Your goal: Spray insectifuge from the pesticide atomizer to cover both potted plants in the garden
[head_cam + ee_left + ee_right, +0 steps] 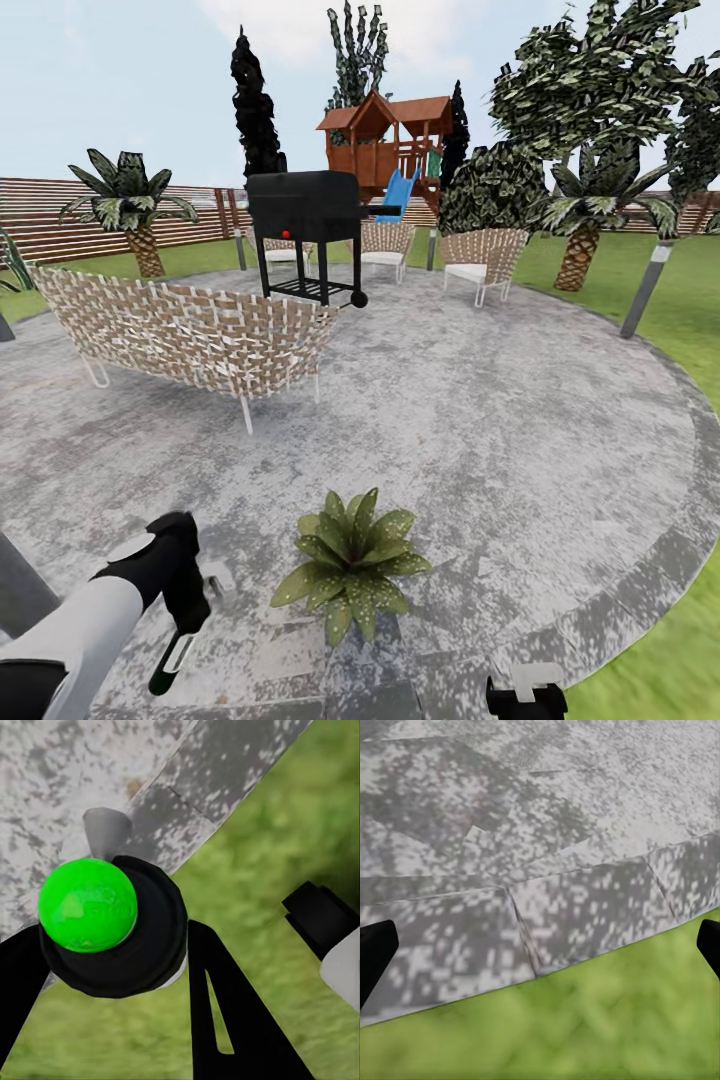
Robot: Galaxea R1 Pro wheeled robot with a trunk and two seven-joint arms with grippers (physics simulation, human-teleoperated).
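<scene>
**Garden patio, bottle in left hand beside one potted plant**

Round grey paved patch [480, 430] fills most of the head view, ringed by green lawn [690, 310] from 1 to 5 o'clock. Brown slatted fence [60, 215] runs along the back at 10 o'clock, with palm trees and dark shrubs around it.

- Woven bench [190, 335] at 10 o'clock; black grill [305, 235] at 12; two woven chairs and a wooden play tower behind it.
- One potted plant [350, 560], speckled green leaves, sits on the paving at 6 o'clock. Pot hidden under the leaves.
- Left hand [185, 610] at 7 o'clock, just beside the plant, not touching it. It pinches the pesticide atomizer [172, 662], which hangs below the fingers. The left wrist view shows a green ball top [88, 904] on the bottle's black collar between the dark fingers.
- Right hand [527, 695] at 5 o'clock, at the frame edge. In the right wrist view its finger tips [375, 956] stand far apart, spread, with nothing between them, over the paving edge and grass.
</scene>
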